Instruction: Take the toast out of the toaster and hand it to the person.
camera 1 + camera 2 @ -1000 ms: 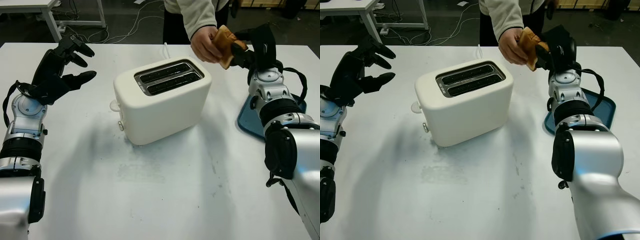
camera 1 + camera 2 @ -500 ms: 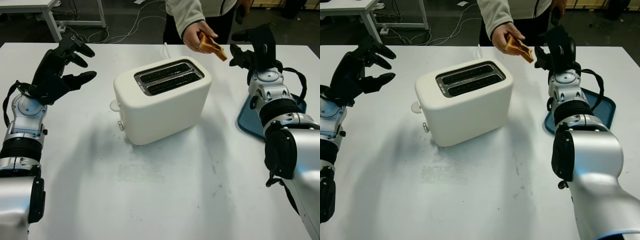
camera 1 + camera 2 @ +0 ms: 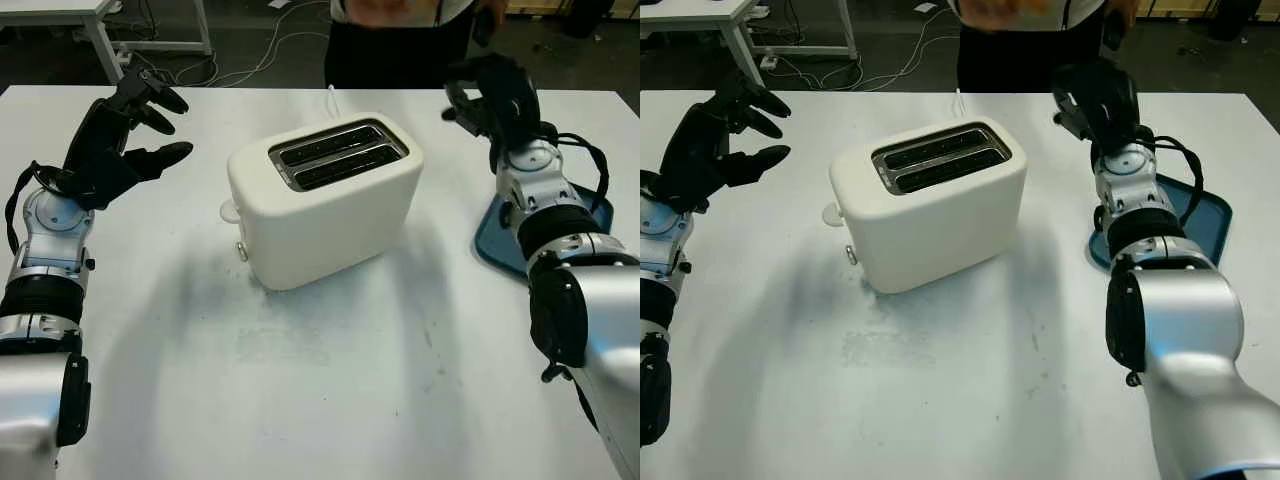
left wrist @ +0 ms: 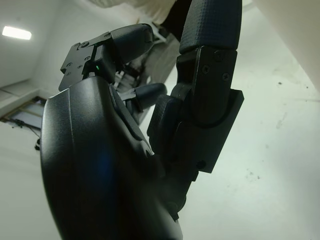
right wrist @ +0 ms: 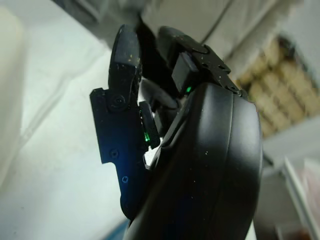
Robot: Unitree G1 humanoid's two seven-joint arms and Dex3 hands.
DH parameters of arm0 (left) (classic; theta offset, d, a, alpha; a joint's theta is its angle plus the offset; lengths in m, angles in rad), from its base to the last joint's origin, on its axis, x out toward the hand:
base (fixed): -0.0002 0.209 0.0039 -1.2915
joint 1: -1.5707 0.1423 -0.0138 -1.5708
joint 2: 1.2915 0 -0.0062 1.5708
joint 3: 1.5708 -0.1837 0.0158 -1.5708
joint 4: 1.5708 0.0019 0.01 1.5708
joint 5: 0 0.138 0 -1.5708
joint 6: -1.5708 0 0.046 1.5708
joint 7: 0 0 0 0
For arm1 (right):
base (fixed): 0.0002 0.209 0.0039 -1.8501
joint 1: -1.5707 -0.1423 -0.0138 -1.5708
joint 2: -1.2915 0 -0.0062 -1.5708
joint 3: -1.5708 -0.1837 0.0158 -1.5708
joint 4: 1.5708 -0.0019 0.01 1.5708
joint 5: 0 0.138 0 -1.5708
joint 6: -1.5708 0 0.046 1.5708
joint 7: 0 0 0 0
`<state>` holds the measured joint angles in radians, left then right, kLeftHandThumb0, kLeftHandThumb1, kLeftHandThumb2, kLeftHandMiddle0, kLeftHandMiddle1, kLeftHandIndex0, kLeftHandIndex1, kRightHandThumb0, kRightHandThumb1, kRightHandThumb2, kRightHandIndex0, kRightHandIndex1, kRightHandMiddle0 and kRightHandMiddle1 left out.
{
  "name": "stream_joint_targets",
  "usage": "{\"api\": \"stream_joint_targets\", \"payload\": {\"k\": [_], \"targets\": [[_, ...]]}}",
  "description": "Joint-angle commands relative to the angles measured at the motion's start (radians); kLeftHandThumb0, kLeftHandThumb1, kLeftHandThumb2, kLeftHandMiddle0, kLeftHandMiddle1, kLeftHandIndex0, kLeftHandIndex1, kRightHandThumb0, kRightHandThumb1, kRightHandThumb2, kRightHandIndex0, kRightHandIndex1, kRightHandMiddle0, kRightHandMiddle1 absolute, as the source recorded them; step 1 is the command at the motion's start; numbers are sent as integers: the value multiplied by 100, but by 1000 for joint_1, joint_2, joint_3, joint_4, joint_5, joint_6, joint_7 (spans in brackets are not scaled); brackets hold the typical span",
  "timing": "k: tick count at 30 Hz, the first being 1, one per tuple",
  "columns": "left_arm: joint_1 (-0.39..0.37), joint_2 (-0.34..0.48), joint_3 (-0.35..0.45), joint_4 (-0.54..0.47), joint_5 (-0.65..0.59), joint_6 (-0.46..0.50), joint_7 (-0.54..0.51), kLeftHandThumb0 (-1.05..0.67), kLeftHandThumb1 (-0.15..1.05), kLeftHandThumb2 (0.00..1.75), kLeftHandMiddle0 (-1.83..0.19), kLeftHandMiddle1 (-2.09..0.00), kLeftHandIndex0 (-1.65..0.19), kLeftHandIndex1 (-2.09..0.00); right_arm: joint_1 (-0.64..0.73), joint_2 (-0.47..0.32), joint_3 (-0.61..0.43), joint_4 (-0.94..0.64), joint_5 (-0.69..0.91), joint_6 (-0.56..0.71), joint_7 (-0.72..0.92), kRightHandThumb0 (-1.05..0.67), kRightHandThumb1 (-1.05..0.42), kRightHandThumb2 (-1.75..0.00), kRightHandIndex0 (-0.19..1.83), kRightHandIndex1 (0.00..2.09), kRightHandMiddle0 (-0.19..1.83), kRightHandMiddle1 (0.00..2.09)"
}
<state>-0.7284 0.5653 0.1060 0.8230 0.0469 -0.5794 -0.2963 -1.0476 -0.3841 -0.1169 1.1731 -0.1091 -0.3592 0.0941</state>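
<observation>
In the middle of the white desk (image 3: pixel 330 380) we see the cream two-slot toaster (image 3: pixel 325 200), both slots dark and without bread. From the left eye view, the left robot hand (image 3: pixel 120 135) hangs raised over the desk's far left part, open and holding nothing, well apart from the toaster. The right robot hand (image 3: pixel 490 95) is raised at the far right, also open and holding nothing; below its forearm a blue plastic tray (image 3: pixel 500 240) lies on the desk. At the top edge stands a person in dark trousers (image 3: pixel 395 55).

From the right eye view, a blurred orange patch shows by the person's light top (image 3: pixel 1005 10) at the upper edge; we cannot tell whether it is the toast. A white cord (image 3: pixel 958 100) runs off behind the toaster.

In the left wrist view, the black fingers (image 4: pixel 210 60) stretch out above the pale desk with nothing between them.

In the right wrist view, the fingers (image 5: pixel 122 100) likewise grip nothing, with the desk beneath.
</observation>
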Motion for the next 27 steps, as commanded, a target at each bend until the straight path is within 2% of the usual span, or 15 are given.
{"api": "stream_joint_targets", "payload": {"k": [1, 5, 9, 13, 16, 19, 23, 27], "targets": [[38, -6, 16, -36, -18, 22, 11, -105, 92, 24, -4, -169, -9, -156, 86, -12, -12, -98, 38, -65, 43, -65, -92, -61, 26, 1, 27, 0], [115, -27, 46, -105, -34, 7, 53, -105, 92, 25, -1, -169, -4, -156, 312, 10, -27, -424, 119, -59, 119, -66, -92, -68, 19, 0, 21, 0], [205, -67, 81, -169, -60, -18, 90, -105, 92, 28, 0, -162, -1, -151, 533, 55, -47, -729, 225, 58, 151, -63, -92, -66, 16, 0, 18, 0], [296, -123, 100, -249, -96, 10, 115, -105, 92, 23, -6, -159, -9, -147, 692, 93, -59, -938, 280, 149, 134, -54, -92, -76, 15, 0, 16, 0], [368, -157, 100, -305, -92, 34, 135, -105, 92, 21, -10, -160, -13, -148, 791, 140, -66, -1037, 299, 197, 98, -58, -92, -73, 18, 2, 18, 1], [434, -178, 96, -373, -54, 51, 179, -105, 92, 24, -2, -168, -3, -157, 874, 188, -55, -1110, 316, 211, 88, -59, -92, -72, 19, 2, 19, 1], [508, -216, 97, -473, -53, 83, 216, -105, 92, 25, 0, -171, 0, -161, 966, 237, -18, -1195, 296, 217, 75, -64, -92, -72, 19, 2, 18, 1], [545, -245, 93, -494, -66, 82, 210, -105, 92, 27, 0, -170, 0, -161, 1003, 270, 7, -1241, 302, 243, 62, -68, -92, -71, 18, 1, 18, 0]]}}
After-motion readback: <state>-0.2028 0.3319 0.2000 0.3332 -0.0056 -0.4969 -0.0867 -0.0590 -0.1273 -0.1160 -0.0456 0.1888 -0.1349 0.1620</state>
